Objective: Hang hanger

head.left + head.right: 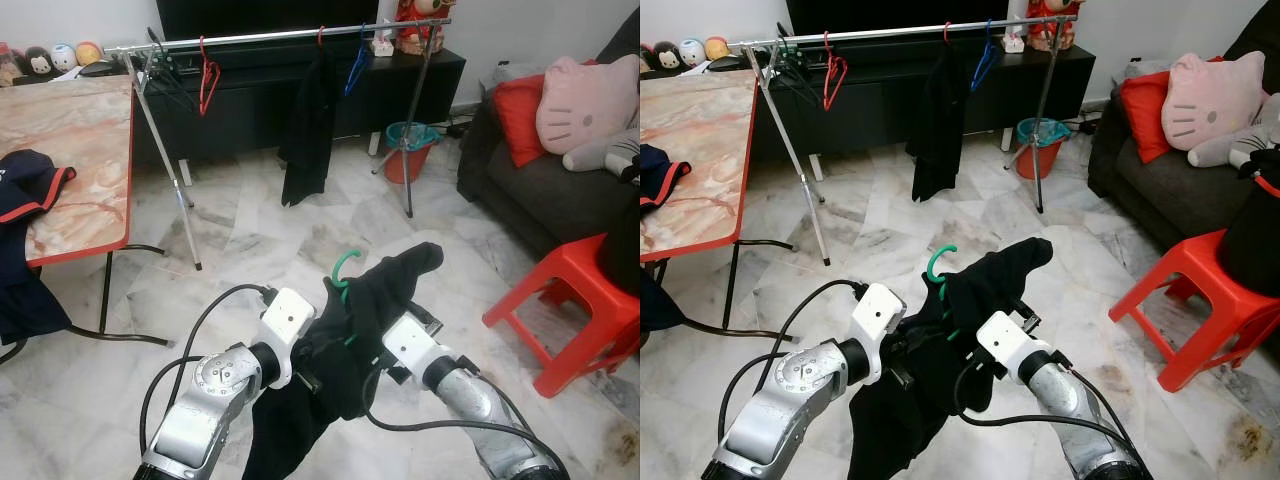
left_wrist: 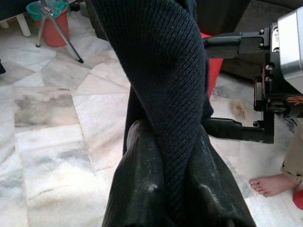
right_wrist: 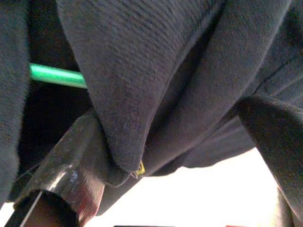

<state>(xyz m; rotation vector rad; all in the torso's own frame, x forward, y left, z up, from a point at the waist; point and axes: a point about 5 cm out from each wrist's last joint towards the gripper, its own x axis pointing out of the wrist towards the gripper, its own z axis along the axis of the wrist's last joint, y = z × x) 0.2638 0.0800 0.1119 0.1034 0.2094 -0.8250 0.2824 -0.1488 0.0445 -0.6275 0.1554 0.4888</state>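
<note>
A black garment [image 1: 385, 290] on a green hanger [image 1: 345, 265] is held low in front of me, with the green hook poking up from the cloth. My left gripper [image 2: 173, 179] is shut on a twisted fold of the garment. My right gripper [image 1: 385, 345] grips the cloth from the other side, and the hanger's green bar [image 3: 57, 75] runs just beyond its fingers [image 3: 66, 165]. Far ahead stands the clothes rack, whose silver rail [image 1: 280, 37] carries a red hanger [image 1: 207, 75], a hung black garment [image 1: 310, 130] and a blue hanger [image 1: 357, 65].
A marble-topped table [image 1: 70, 150] with dark clothes is on the left. On the right are a red stool [image 1: 580, 300] and a dark sofa [image 1: 540, 190]. A red bucket [image 1: 410, 150] sits by the rack's right leg. A person's bare foot [image 2: 270, 184] stands near my right arm.
</note>
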